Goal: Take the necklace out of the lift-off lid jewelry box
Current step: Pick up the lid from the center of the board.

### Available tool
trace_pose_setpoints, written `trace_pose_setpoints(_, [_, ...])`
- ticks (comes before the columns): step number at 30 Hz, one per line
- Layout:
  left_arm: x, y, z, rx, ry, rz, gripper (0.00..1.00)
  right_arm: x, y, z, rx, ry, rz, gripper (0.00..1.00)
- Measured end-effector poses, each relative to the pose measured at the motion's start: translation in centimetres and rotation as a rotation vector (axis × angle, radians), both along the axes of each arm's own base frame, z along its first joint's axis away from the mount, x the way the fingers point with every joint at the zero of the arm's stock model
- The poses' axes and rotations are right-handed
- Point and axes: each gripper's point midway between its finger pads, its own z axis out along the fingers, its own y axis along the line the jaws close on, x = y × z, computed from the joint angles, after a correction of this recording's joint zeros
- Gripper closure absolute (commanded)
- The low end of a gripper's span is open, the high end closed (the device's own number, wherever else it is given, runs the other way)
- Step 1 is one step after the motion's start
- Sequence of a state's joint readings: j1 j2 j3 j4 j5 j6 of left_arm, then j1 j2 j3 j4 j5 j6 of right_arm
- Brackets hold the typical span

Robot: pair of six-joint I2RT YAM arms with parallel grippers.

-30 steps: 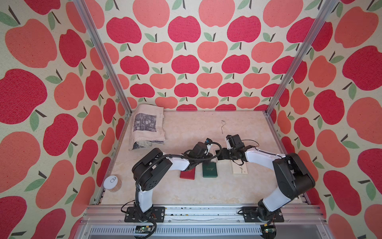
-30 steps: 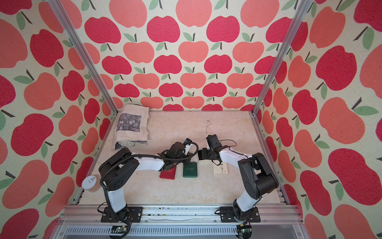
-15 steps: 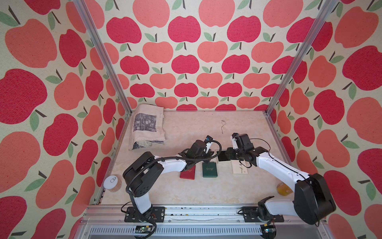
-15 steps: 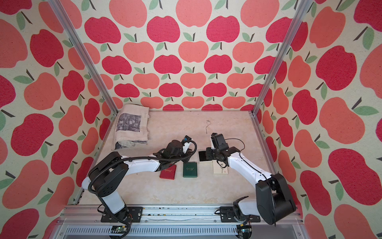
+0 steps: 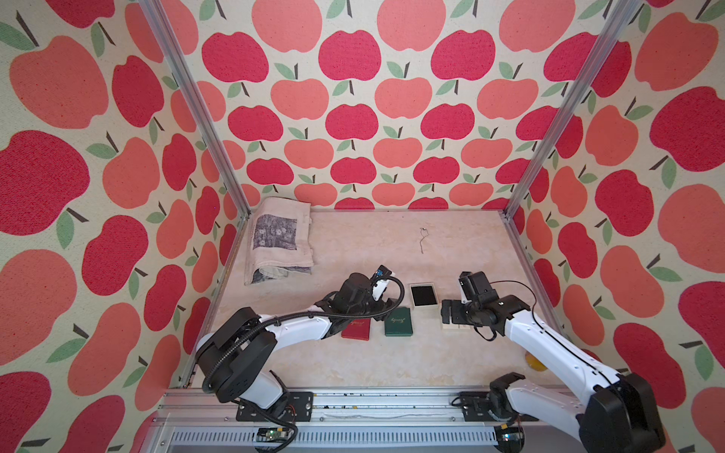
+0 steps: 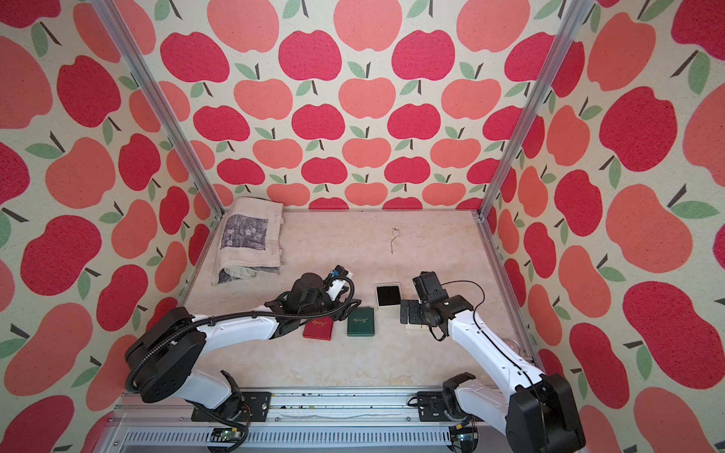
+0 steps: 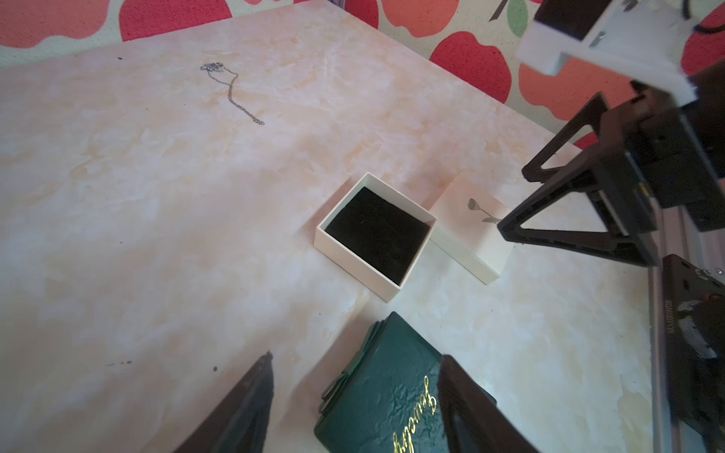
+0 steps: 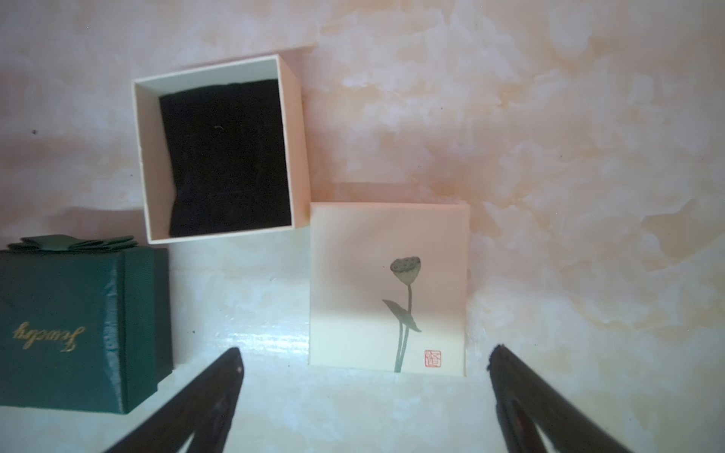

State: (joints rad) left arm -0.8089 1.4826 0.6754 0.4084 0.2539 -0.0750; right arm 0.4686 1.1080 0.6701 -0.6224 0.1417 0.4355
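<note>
The necklace (image 5: 423, 239) (image 6: 393, 238) (image 7: 231, 92) is a thin silver chain lying on the table, far behind the boxes. The cream lift-off lid jewelry box (image 5: 423, 295) (image 6: 388, 295) (image 7: 353, 259) (image 8: 147, 157) stands uncovered, showing only black lining. Its lotus-printed lid (image 7: 470, 231) (image 8: 388, 286) lies flat beside it. My left gripper (image 5: 386, 302) (image 7: 355, 359) hangs open over a green box, left of the cream box. My right gripper (image 5: 449, 312) (image 8: 365, 353) is open just above the lid's near edge. Neither holds anything.
A green jewelry box (image 5: 399, 322) (image 7: 384, 400) (image 8: 74, 329) and a red one (image 5: 356, 328) sit side by side in front of the cream box. A folded printed cloth bag (image 5: 279, 239) lies at the back left. A small yellow object (image 5: 534, 361) rests at the right rail.
Both grippers have opened and drawn apart, the left one leftward and the right one rightward. The open cream box, hidden under them before, now shows between them.
</note>
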Motion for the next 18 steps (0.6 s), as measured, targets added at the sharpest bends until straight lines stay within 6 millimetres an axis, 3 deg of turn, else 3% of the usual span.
trace_pose_setpoints(11, [-3.0, 1.1, 1.1, -0.062, -0.037, -0.089, 0.15, 0.7, -0.6, -3.0, -0.047, 0.081, -0.039, 0.01])
trace_pose_setpoints(18, [-3.4, 1.5, 1.4, -0.069, -0.044, -0.09, 0.13, 1.3, -0.5, -4.1, -0.049, 0.097, -0.048, 0.03])
